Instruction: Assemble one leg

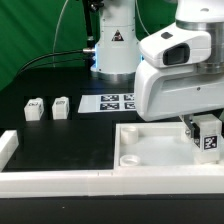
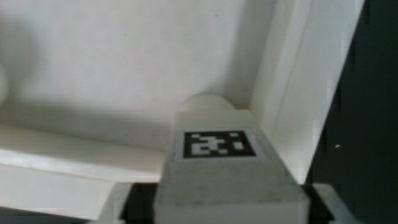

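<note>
My gripper (image 1: pixel 207 140) is shut on a white leg (image 1: pixel 208 137) with a black-and-white tag on its face, held upright over the right part of the large white tray-like part (image 1: pixel 150 150). In the wrist view the leg (image 2: pixel 221 160) fills the space between my fingers (image 2: pixel 327 205), its tip close to the tray's raised wall (image 2: pixel 294 60) near a corner. Whether the tip touches the tray I cannot tell. Two more legs (image 1: pixel 35 108) (image 1: pixel 62 106) lie on the black table at the exterior view's left.
The marker board (image 1: pixel 116 102) lies flat behind the tray, in front of the arm's base (image 1: pixel 113 50). A white rail (image 1: pixel 50 182) runs along the table's front edge, with a white block (image 1: pixel 6 148) at its left end.
</note>
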Controlling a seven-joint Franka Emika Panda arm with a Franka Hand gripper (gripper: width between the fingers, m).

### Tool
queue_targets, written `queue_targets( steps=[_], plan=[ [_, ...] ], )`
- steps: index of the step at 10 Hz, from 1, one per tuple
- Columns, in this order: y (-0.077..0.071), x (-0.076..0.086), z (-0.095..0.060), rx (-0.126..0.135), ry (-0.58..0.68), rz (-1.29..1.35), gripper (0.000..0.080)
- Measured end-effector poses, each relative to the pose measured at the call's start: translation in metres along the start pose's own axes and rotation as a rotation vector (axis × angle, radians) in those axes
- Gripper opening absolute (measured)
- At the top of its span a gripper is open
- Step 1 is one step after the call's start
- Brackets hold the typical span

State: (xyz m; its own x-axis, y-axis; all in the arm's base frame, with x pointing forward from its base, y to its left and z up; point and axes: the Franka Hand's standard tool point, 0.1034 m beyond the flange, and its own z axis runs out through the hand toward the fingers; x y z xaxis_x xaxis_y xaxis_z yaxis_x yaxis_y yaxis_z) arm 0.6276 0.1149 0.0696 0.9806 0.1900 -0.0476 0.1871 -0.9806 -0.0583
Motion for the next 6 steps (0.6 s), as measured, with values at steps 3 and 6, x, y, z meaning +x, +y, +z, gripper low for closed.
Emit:
queue_targets(
  steps=[3,6],
  plan=[
    [-0.0008,0.0001,0.0002,0.005,0.001,0.216,0.0289],
    [-0.001,0.0001,0.0006,0.01,0.012,0.54,0.029]
  ],
)
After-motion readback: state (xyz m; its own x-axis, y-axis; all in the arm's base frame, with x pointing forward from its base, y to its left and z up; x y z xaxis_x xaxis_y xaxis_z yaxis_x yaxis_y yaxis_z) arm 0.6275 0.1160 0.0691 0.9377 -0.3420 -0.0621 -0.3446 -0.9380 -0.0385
